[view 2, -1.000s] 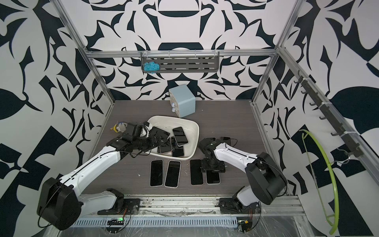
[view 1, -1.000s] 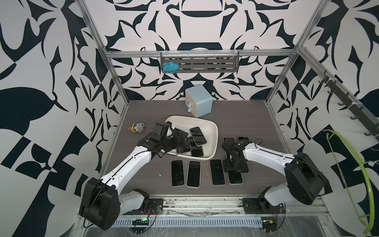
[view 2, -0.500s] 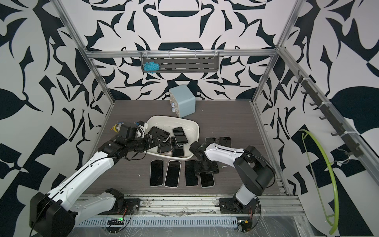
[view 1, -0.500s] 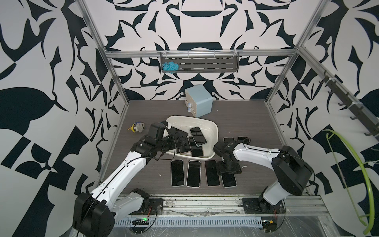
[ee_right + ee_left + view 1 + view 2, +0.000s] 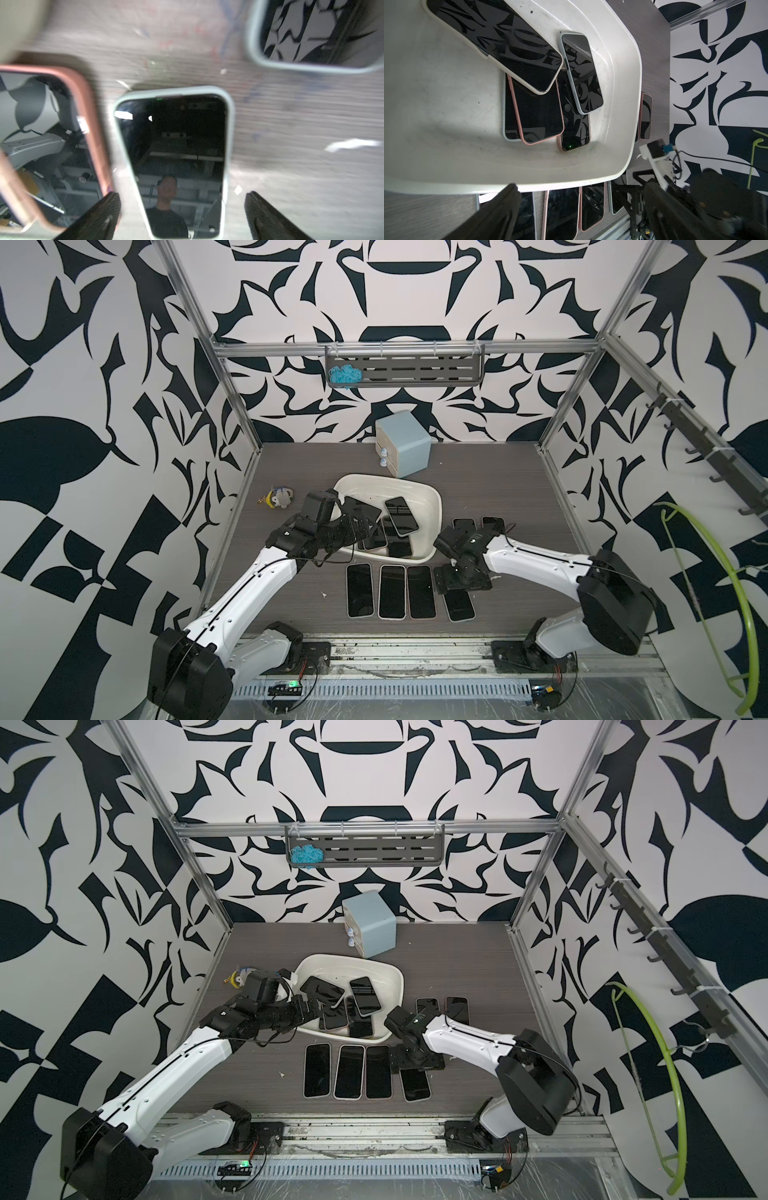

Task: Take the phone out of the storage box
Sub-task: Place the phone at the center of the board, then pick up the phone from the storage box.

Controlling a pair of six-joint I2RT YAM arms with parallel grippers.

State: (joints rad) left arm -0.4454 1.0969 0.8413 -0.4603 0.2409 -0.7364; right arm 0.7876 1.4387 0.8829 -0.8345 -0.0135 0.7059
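Right gripper [image 5: 461,578] (jaws apart) covers one end of phone [image 5: 460,608]

Premises present as a robotics laboratory test cell, not a domestic or retail space: a bare silver aluminium-profile frame [image 5: 374,349] encloses a grey wood-grain tabletop [image 5: 498,472], and the walls are flat panels printed with a bold black-and-white abstract pattern [image 5: 395,290]. Two white-and-black jointed robot arms, left [image 5: 249,585] and right [image 5: 536,564], are bolted to a metal mounting rail [image 5: 395,651] along the front edge. Exposed wiring and a small circuit board with a lit green indicator [image 5: 286,688] sit below that rail, beside clear plastic sheeting [image 5: 415,709].
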